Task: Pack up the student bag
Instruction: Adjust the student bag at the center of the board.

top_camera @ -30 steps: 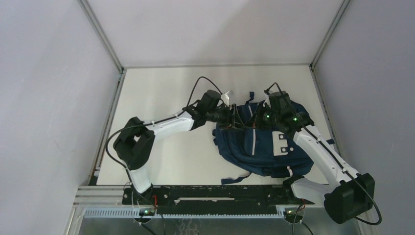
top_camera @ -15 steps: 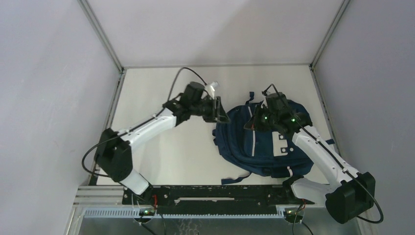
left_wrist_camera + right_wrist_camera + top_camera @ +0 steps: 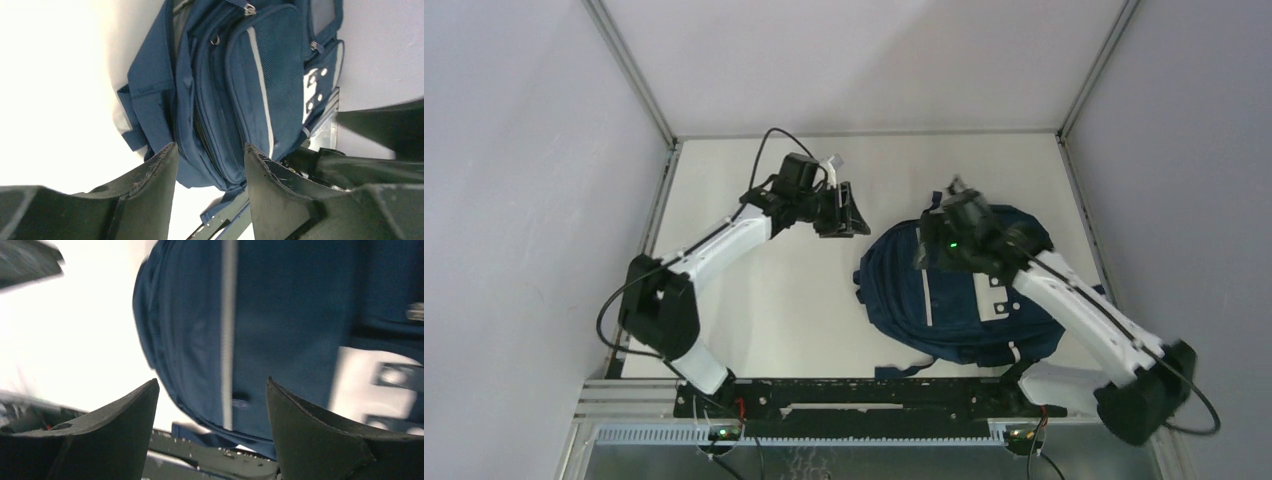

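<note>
Swung the left arm [image 3: 724, 240] off the top of the backpack [image 3: 964, 300] and out over bare counter [image 3: 754, 320] within the last second. Let go on the right as well, where the jaws were clenched at the backpack's top edge 1 second ago.

Holding nothing on the left now: jaws partly parted, pointing back at the backpack from a little way off. Holding nothing on the right either: jaws spread wide, hovering over the front panel near the white stripe [image 3: 229, 315].

Found the backpack lying flat on the right half of the counter, front up, top toward the left.

Looks like a late step, both arms off the fabric. Cannot tell whether the main zip is fully shut. Next: check that opening, then brace the fabric with 1 arm and pull the zip with the other.
</note>
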### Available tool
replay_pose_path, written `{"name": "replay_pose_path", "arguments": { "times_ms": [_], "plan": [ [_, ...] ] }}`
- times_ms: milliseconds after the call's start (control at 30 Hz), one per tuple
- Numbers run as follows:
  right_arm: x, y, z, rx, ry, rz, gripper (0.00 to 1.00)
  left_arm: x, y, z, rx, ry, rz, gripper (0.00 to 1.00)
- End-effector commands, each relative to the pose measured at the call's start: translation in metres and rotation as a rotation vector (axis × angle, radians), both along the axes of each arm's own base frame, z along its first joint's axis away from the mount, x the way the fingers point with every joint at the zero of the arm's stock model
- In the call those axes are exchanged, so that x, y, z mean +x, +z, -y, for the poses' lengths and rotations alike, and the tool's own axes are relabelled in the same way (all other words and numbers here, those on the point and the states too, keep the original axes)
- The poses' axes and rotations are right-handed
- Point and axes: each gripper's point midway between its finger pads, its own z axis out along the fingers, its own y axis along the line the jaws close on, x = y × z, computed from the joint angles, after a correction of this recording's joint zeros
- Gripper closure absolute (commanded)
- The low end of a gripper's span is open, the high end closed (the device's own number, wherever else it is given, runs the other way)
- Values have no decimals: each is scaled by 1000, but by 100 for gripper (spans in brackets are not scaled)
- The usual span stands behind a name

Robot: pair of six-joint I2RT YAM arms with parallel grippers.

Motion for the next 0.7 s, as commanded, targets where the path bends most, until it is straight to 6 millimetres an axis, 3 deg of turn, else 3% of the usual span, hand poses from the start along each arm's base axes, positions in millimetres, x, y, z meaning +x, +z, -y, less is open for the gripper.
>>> {"name": "replay_pose_path", "arguments": {
  "times_ms": [0,100,200,333,400,433,500,667],
  "plan": [
    [7,38,73,10,-286,154,14,21,-8,14,42,-34,15,44],
    [-6,20,121,48,-500,124,15,20,-37,23,82,-69,-35,44],
    [-31,-20,158,76,-707,21,15,3,-58,40,87,-157,-91,44],
    [-39,-29,163,141,-853,-9,17,-6,-67,63,72,-205,-99,48],
    [-39,-41,157,197,-904,-36,17,-6,-77,67,79,-207,-126,56],
    [-38,-49,152,231,-926,-58,17,-7,-82,67,81,-203,-146,64],
    [-33,-63,143,285,-945,-93,18,-4,-89,62,91,-177,-163,97],
    [0,-80,135,300,-932,-51,21,12,-75,37,8,-52,-139,100]
  ]
}}
